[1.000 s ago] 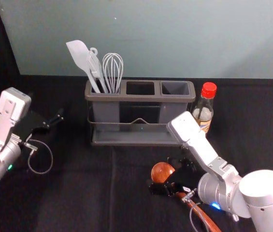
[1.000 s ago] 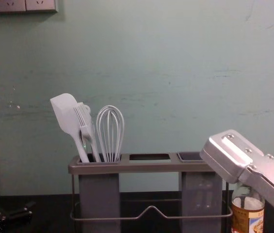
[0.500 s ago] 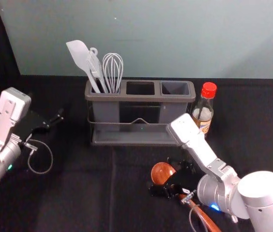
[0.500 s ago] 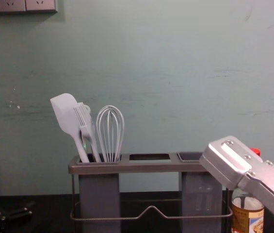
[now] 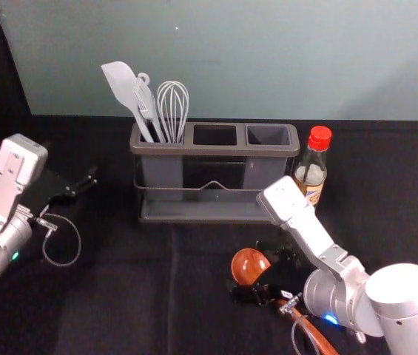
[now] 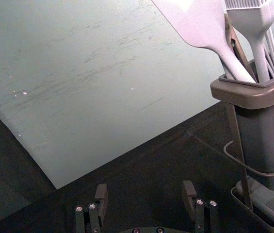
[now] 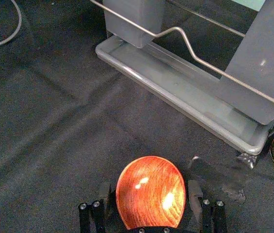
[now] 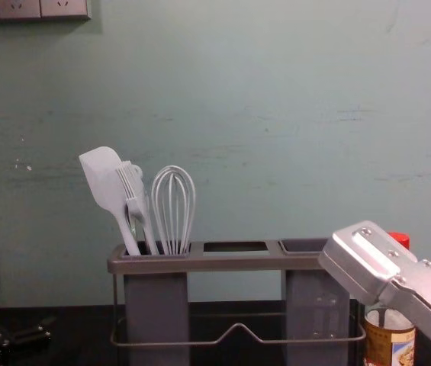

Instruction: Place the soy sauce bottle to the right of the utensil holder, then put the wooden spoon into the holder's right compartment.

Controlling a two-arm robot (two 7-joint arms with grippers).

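Observation:
The wooden spoon [image 5: 250, 266] lies on the cloth before the holder, bowl facing up. My right gripper [image 5: 266, 272] is low over it, and in the right wrist view my right gripper [image 7: 150, 196] stands open with the spoon bowl [image 7: 151, 191] between its fingers. Right of the utensil holder [image 5: 212, 211] stands the soy sauce bottle [image 5: 312, 171], upright with a red cap; the right arm partly covers it in the chest view. The holder's right compartment [image 5: 268, 135] holds nothing. My left gripper [image 5: 79, 188] is parked at the left; in its wrist view the left gripper [image 6: 145, 196] is open.
A white spatula [image 5: 123, 89], a brush and a whisk [image 5: 172, 107] stand in the holder's left compartment. The wall [image 5: 231, 59] rises behind. Dark cloth [image 5: 120, 296] covers the table between the two arms.
The right arm has lowered slightly and shifted a little to the right in the chest view, uncovering the bottle's red cap. The left arm, holder and bottle stay put.

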